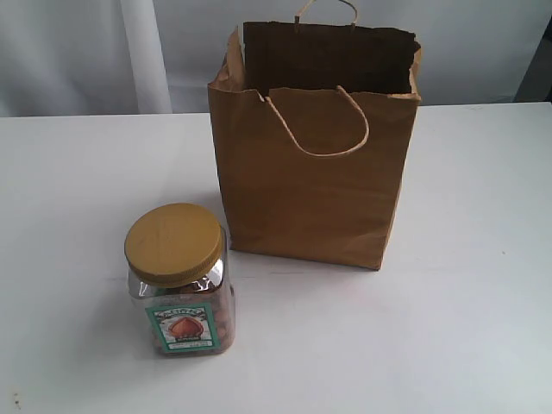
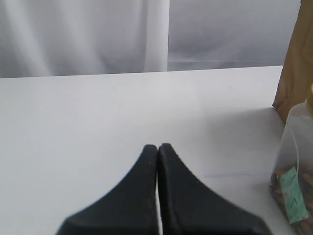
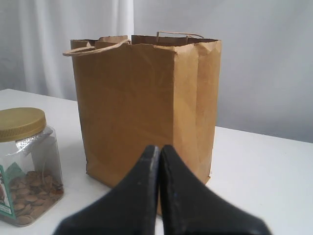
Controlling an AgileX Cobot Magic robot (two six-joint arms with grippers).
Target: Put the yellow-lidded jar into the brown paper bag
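The yellow-lidded jar [image 1: 179,280] stands upright on the white table, front left of the brown paper bag [image 1: 312,177]; its label faces the exterior camera. The bag stands upright with its mouth open and one cord handle hanging down its front. Neither gripper shows in the exterior view. My left gripper [image 2: 157,147] is shut and empty over bare table, with the jar [image 2: 294,181] and a strip of the bag [image 2: 296,73] at the frame's edge. My right gripper [image 3: 159,148] is shut and empty, facing the bag [image 3: 146,103], with the jar [image 3: 27,164] off to one side.
The white table [image 1: 474,285] runs wide around both objects. A pale curtain backdrop [image 1: 103,52] hangs behind its far edge.
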